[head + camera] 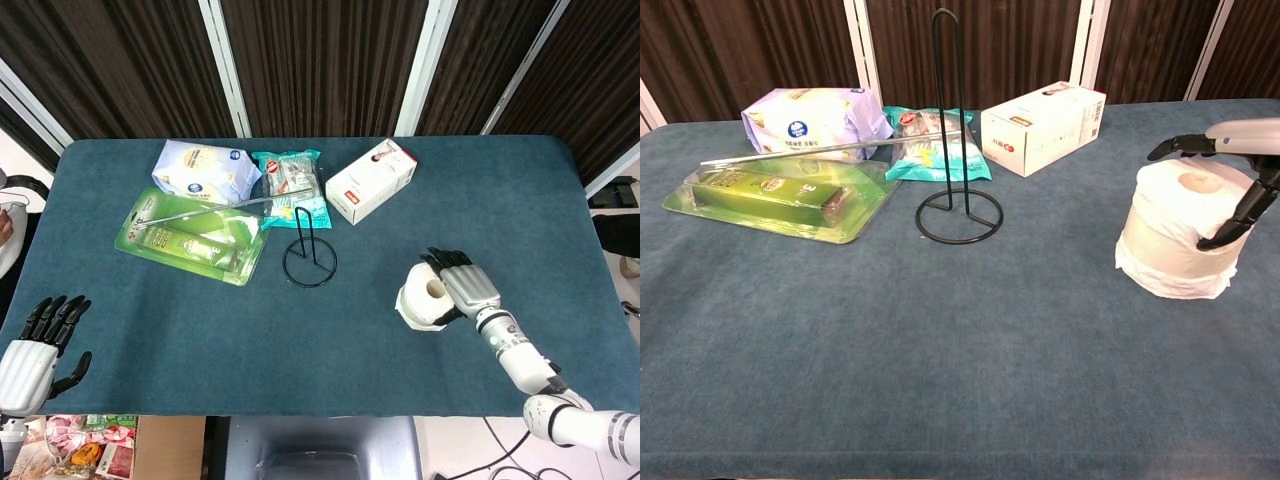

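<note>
Right hand (462, 283) lies over the near right side of the paper roll (425, 297), its fingers (1175, 146) reaching around the far side while the thumb (1238, 218) presses the roll's side, so it grips the roll. From the chest camera only the fingertips and thumb show at the frame's edge, so how firm the hold is can't quite be told. That roll stands on its end on the blue table (500, 200), right of centre and toward the near edge, its core hole facing up.

Left hand (35, 345) sits at the near left corner of the table, fingers spread and holding nothing; only the head camera shows it.

Well left of the roll stands a black wire stand (958, 205) with its tall upright loop. Behind it lie a teal packet (292, 185) and a white box (371, 180). Farther left are a pale tissue pack (202, 170) and a green blister pack (190, 238), with a thin metal rod (830, 150) lying across them.
</note>
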Motion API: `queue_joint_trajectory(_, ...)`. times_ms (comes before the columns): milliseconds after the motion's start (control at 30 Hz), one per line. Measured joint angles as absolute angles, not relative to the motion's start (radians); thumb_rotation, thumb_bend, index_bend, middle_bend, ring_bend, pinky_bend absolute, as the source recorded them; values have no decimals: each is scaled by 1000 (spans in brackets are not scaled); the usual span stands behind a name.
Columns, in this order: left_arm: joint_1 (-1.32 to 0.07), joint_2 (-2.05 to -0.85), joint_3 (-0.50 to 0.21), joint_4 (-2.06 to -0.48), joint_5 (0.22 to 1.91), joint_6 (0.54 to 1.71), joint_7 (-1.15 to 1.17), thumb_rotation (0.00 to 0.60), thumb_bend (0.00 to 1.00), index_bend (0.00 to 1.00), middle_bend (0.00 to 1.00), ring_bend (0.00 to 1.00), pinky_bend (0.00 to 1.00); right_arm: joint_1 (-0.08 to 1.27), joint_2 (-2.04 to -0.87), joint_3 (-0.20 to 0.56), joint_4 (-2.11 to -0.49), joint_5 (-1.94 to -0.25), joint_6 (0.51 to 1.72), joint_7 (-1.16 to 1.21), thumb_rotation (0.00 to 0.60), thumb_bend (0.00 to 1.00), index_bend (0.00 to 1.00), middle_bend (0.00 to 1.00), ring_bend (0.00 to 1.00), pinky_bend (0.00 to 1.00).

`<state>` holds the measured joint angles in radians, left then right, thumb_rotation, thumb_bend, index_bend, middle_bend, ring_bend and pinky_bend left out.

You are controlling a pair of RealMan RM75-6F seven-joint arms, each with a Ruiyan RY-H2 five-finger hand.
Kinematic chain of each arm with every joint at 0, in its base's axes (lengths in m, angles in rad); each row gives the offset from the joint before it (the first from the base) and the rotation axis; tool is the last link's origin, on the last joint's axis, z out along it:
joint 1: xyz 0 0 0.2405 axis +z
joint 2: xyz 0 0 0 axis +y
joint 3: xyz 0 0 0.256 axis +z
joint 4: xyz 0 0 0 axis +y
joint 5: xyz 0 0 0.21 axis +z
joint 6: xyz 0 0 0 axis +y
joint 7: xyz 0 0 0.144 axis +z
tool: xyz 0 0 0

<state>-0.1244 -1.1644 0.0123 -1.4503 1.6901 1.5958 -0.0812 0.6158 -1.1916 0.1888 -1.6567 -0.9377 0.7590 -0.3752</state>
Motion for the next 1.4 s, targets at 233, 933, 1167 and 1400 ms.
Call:
queue_joint_trajectory(233, -125, -1165, 14, -1453, 1693, 1594, -78, 600, 462, 0, 61, 21, 72, 603, -1195, 180, -1662, -968, 867, -366, 600, 248, 885, 670, 663, 596)
queue_joint_trajectory(933, -144, -1185, 17, -1454, 1687, 1546, -45, 600, 461, 0, 62, 22, 72, 599, -1030, 451, -1961, -1182, 1143, 0, 600, 250, 849, 669, 663, 597)
queue_joint_trajectory(1167, -152, -1189, 16, -1453, 1674, 1524, -38, 600, 461, 0, 62, 21, 73, 761, -1025, 524, -1996, -908, 1086, -168, 600, 250, 847, 670, 663, 597)
queue_joint_trajectory(1400, -157, -1189, 16, -1455, 1665, 1511, -35, 600, 461, 0, 62, 21, 72, 967, -1082, 548, -1991, -648, 1087, -391, 600, 250, 841, 669, 663, 597)
